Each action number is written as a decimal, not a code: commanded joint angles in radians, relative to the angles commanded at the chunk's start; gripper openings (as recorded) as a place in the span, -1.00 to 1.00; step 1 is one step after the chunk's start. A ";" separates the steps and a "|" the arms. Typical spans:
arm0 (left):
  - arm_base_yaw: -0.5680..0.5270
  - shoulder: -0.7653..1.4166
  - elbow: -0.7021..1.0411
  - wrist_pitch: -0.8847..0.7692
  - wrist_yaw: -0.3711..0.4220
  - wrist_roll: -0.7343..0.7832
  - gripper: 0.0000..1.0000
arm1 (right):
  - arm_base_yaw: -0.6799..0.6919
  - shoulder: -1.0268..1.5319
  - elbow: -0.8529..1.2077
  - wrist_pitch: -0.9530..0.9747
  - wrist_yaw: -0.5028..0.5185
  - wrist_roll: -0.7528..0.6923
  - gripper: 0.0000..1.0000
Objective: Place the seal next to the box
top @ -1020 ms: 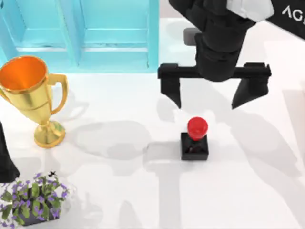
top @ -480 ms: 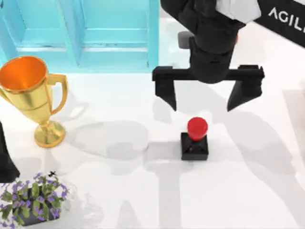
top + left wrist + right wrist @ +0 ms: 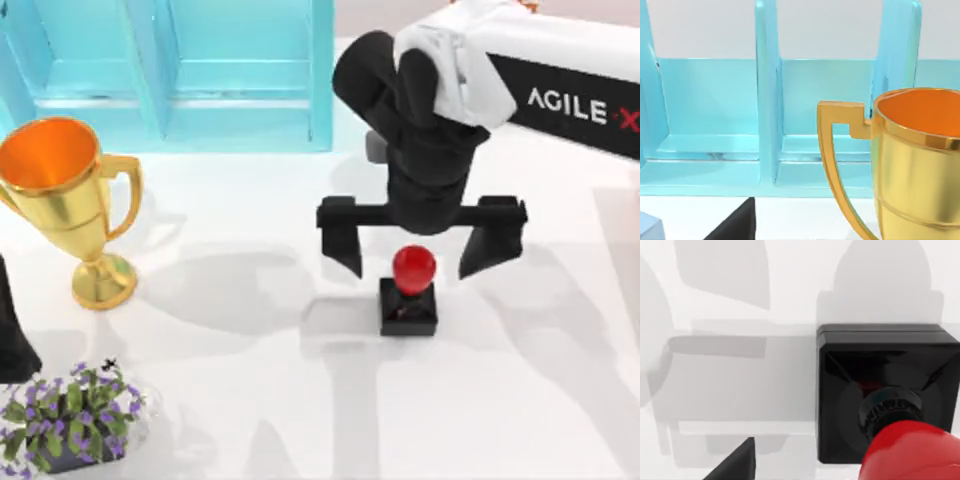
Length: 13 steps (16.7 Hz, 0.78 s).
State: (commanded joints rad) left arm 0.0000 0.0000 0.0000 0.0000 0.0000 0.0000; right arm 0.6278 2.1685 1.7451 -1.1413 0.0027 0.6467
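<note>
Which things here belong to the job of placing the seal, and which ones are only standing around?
Belong to the job:
- seal, on the white table
- right end effector, open, fingers on either side of the seal's red knob
- blue box

Only standing around:
- gold trophy
- potted purple flowers

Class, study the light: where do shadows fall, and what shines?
Top view: the open right gripper and its arm cast soft grey shadows on the table around the seal; the trophy gleams.
Right wrist view: the seal's black base mirrors its red knob.
</note>
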 joint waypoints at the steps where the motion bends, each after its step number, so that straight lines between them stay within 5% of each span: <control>1: 0.000 0.000 0.000 0.000 0.000 0.000 1.00 | 0.001 0.004 -0.033 0.036 0.000 0.001 1.00; 7: 0.000 0.000 0.000 0.000 0.000 0.000 1.00 | 0.002 0.010 -0.078 0.081 0.000 0.002 1.00; 13: 0.000 0.000 0.000 0.000 0.000 0.000 1.00 | 0.002 0.010 -0.078 0.081 0.000 0.002 0.10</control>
State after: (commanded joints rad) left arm 0.0000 0.0000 0.0000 0.0000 0.0000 0.0000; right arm 0.6296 2.1782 1.6673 -1.0598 0.0028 0.6488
